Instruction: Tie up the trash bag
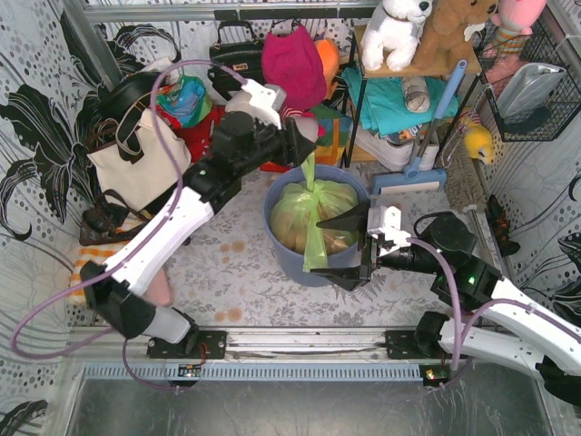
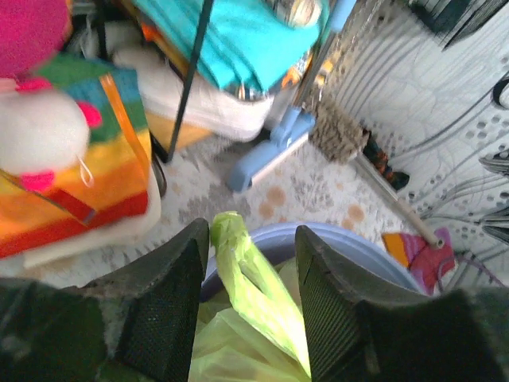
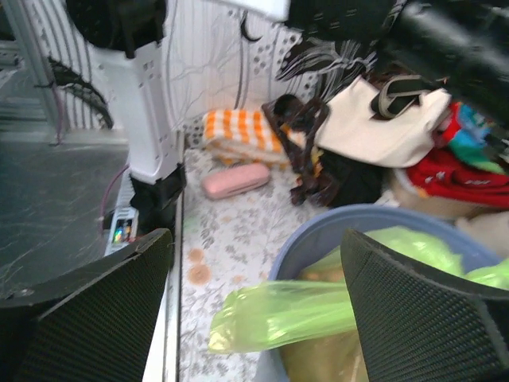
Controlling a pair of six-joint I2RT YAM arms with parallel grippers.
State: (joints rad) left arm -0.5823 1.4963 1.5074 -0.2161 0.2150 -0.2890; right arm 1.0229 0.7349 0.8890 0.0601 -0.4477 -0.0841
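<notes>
The left gripper [image 2: 250,239] has its two fingers partly apart. The top tail [image 2: 238,270] of the trash bag [image 1: 313,213] stands up in the gap. The fingers do not look like they are squeezing it. The right gripper [image 3: 254,247] is wide open. The side tail [image 3: 278,314] lies across between its fingers, and it is not held. The bag sits inside the round blue bin [image 1: 283,262], with tan paper showing through.

Here is what could go wrong. Nothing seems to hold the tails, so the thin plastic could flop back down, and then there is nothing to knot. If a finger shuts on only the edge, a tail could slip out or rip. A hard pull could lift the bag out or tip the bin over.

The bin rim is right under both grippers, so going low could bump it. Just past the left gripper are the shelf leg [image 2: 191,79] and a striped bag [image 2: 79,175], both close. There is more room over the flowery mat [image 1: 227,263] on the near left, by the pink case [image 3: 235,181].
</notes>
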